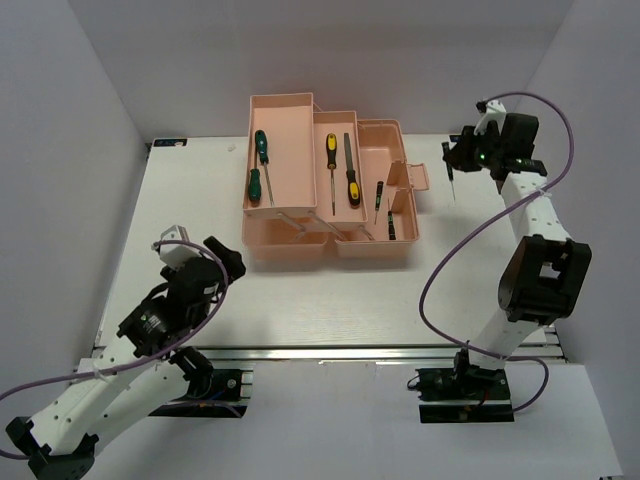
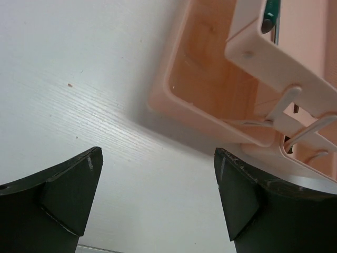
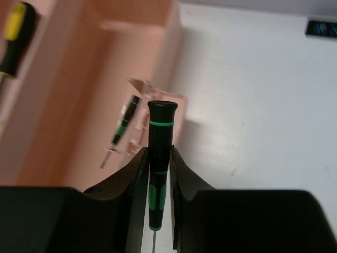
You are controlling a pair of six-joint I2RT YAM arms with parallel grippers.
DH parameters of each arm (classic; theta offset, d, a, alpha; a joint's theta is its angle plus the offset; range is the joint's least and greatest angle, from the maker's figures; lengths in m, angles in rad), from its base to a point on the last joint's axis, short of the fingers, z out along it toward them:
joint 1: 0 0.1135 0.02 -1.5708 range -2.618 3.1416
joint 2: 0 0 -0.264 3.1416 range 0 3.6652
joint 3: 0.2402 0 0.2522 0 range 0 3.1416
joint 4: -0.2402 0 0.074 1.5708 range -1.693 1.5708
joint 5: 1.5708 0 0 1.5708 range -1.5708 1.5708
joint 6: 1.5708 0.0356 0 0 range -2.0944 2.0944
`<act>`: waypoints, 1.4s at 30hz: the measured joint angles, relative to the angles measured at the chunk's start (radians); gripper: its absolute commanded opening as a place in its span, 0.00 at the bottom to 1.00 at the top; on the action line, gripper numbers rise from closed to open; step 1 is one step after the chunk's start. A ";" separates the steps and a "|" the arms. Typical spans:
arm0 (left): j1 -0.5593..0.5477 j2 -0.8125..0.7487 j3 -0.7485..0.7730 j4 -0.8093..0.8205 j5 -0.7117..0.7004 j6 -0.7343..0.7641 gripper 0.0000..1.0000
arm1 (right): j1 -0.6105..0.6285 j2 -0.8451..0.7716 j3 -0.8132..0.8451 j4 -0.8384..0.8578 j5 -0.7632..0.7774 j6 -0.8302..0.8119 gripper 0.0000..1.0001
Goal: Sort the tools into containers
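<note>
White table [image 1: 330,310] and bare white walls make up the workspace.

1. Nearest the bases, the left gripper [image 2: 157,158] hangs over the table just off the near-left corner of the toolbox [image 1: 290,252]. Its jaws stand wide apart and hold nothing. I judge this arm to be idle.

2. Farther out on the right, the right gripper [image 3: 158,155] is closed on the handle of a precision driver [image 3: 160,132]. The cap stands proud of the fingertips. The gripper is raised above the table, just beside the toolbox's right edge and its handle [image 1: 413,177].

3. Step in hand, as I judge it: carrying this driver to its compartment. Every other driver I can see lies in a compartment.

4. Next move: shift the right gripper left over the right bay [image 1: 385,140], clearing the handle. Line the driver up with the two precision drivers [image 1: 378,195] lying there, lower it, then release.

5. Toolbox condition: salmon-pink, translucent, opened out in tiers.
   - Near lower sections: no tools visible in them.
   - Left tray [image 1: 290,140]: two green drivers [image 1: 262,150], side by side, pointing opposite ways.
   - Middle tray [image 1: 335,113]: a yellow driver and a file, side by side.
   - Held driver: black with green bands, thin steel shaft.
</note>
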 measured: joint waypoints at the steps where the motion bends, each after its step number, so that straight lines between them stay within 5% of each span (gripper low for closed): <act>1: 0.000 -0.021 -0.021 -0.011 0.005 -0.016 0.95 | 0.011 -0.006 0.024 0.002 -0.030 -0.002 0.00; 9: 0.000 -0.090 -0.084 -0.042 0.048 -0.075 0.95 | 0.257 -0.020 0.021 0.031 -0.078 0.095 0.02; 13: 0.000 -0.090 -0.084 -0.042 0.055 -0.077 0.95 | 0.319 0.035 -0.002 0.040 -0.050 0.145 0.41; 14: 0.000 -0.090 -0.083 -0.042 0.056 -0.077 0.95 | 0.322 0.052 -0.002 0.040 -0.040 0.155 0.62; 18: 0.000 -0.092 -0.083 -0.042 0.067 -0.080 0.94 | 0.320 0.095 -0.002 0.038 -0.013 0.152 0.89; 23: 0.000 -0.105 -0.083 -0.042 0.071 -0.086 0.94 | 0.315 0.088 0.013 0.033 -0.089 0.019 0.89; 26: 0.000 -0.109 -0.083 -0.042 0.071 -0.092 0.84 | 0.312 0.047 0.016 -0.021 -0.270 -0.202 0.89; 30: 0.000 -0.109 -0.082 -0.051 0.071 -0.109 0.27 | 0.352 -0.068 0.019 -0.200 -0.500 -0.622 0.81; 33: 0.000 -0.117 -0.080 -0.072 0.073 -0.111 0.11 | 0.479 -0.135 0.044 -0.393 -0.550 -0.946 0.56; 34: 0.000 -0.121 -0.079 -0.082 0.074 -0.112 0.11 | 0.528 -0.145 0.046 -0.432 -0.549 -1.015 0.48; 35: 0.000 -0.127 -0.078 -0.091 0.075 -0.113 0.11 | 0.594 -0.153 0.040 -0.455 -0.541 -1.064 0.24; 36: 0.000 -0.135 -0.077 -0.100 0.076 -0.115 0.13 | 0.654 -0.160 0.025 -0.460 -0.521 -1.102 0.10; 37: 0.000 -0.142 -0.075 -0.109 0.077 -0.117 0.19 | 0.711 -0.164 0.004 -0.453 -0.494 -1.111 0.08; 40: 0.000 -0.172 -0.068 -0.134 0.077 -0.125 0.33 | 0.861 -0.175 -0.099 -0.379 -0.393 -1.077 0.38; 42: 0.000 -0.192 -0.066 -0.144 0.078 -0.129 0.35 | 0.926 -0.163 -0.143 -0.312 -0.312 -1.032 0.43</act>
